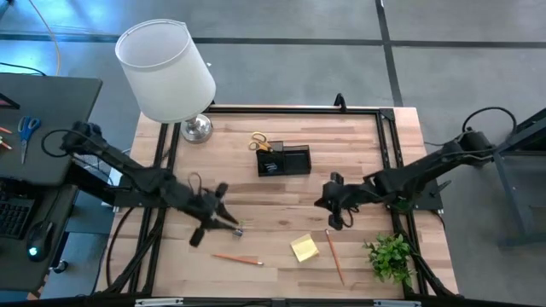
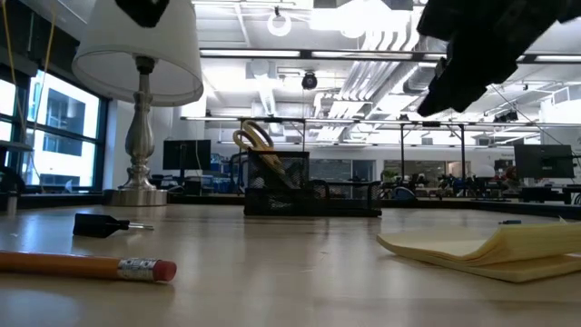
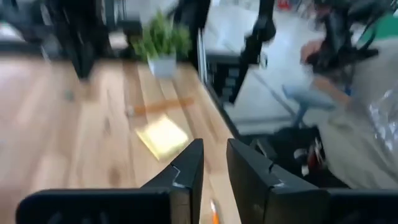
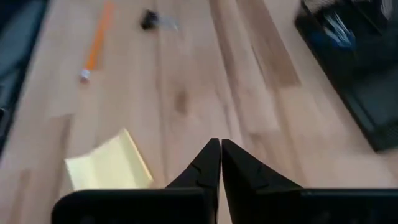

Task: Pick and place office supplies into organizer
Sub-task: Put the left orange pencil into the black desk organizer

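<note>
Bare wood is seen around the closed, empty right gripper (image 1: pixel 334 223), between the black mesh organizer (image 1: pixel 284 161) and the yellow sticky-note pad (image 1: pixel 304 248); the left gripper (image 1: pixel 229 223) is narrowly parted, empty.

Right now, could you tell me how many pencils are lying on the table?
2: one pencil near the front edge, left of the sticky pad; another pencil right of it.

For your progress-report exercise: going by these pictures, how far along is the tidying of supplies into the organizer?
Done: the yellow scissors stand in the organizer.
In hand: nothing. The right tool is shut and empty above bare table; the left tool hangs by the binder clip, holding nothing visible.
Left: that clip, the sticky pad and two pencils lie on the table.
</note>
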### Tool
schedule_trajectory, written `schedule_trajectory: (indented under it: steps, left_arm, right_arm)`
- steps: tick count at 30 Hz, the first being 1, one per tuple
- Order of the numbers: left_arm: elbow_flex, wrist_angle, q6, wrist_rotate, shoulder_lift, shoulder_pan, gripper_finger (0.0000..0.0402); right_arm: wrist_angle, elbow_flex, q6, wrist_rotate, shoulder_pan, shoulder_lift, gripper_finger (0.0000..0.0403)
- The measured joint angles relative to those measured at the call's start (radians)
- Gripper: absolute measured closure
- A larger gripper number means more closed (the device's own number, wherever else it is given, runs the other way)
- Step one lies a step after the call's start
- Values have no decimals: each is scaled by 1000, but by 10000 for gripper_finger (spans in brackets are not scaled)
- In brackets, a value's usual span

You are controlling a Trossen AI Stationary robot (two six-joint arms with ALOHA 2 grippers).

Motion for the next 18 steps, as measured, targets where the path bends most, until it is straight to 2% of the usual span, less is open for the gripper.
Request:
schedule_trajectory:
  steps: [3,7,13,15,18]
  left_arm:
    - [39,-42,-36,-59,106,-85,343]
    - [102,-109,-54,-195,257,-187,327]
    - [187,-111,-92,-306,465,-261,255]
    - [205,-120,-129,-301,516,-269,225]
    - [212,-161,-209,-236,555,-271,192]
  right_arm:
    - [173,-67,-16,-1,41,0,390]
    - [311,-125,-12,6,71,1,384]
    - [357,-135,-42,56,76,1,369]
    - [368,-135,-50,75,76,1,364]
    - [374,-135,-49,80,76,1,359]
